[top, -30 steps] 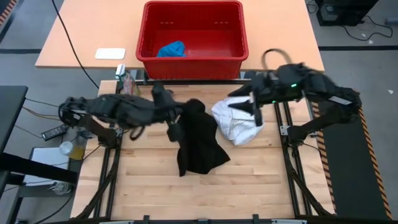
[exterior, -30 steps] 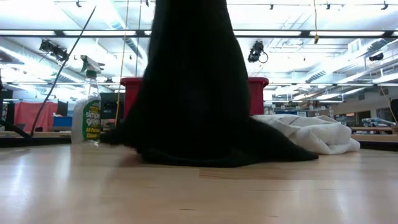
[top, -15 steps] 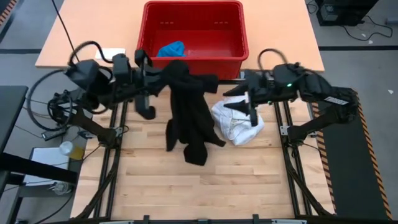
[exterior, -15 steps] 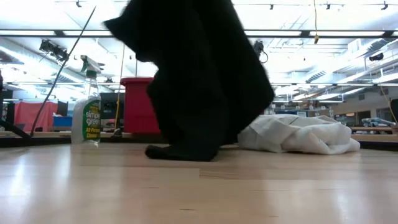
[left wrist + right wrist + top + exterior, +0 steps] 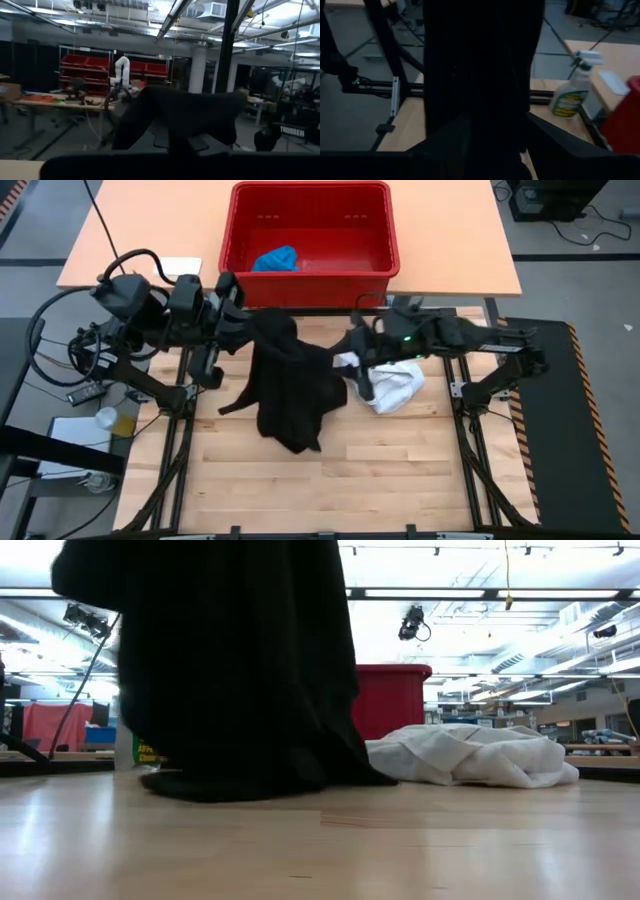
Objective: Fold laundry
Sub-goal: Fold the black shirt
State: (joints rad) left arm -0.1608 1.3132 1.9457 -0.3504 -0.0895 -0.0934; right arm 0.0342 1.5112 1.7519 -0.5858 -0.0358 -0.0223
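The large black garment [image 5: 292, 380] hangs from my left gripper [image 5: 238, 315] at the table's far left, and its lower end [image 5: 240, 780] lies on the table. My left gripper is shut on it. My right gripper [image 5: 358, 365] is open at the garment's right edge; the black cloth [image 5: 480, 75] hangs right in front of its fingers. The white garment [image 5: 392, 385] lies crumpled on the table under and right of my right gripper. The bright blue garment [image 5: 275, 258] lies in the red basket [image 5: 310, 275]. My left gripper holds the black garment by its upper part [image 5: 262, 325], coming level from the table's left. The cloth [image 5: 185, 115] bunches over the place of contact, so the hold itself is hidden. The garment hangs slack below, its lower end on the table. I cannot tell whether my right gripper touches the black cloth.
The red basket stands beyond the table's far edge on a second table. A spray bottle [image 5: 570, 92] stands at the far left corner. The near half of the wooden table [image 5: 330, 490] is bare.
My left gripper has risen and drawn back toward the table's far left, lifting the black garment's upper part; its lower end has slid left along the table. My right gripper has gone left from above the white garment to the black garment's right edge.
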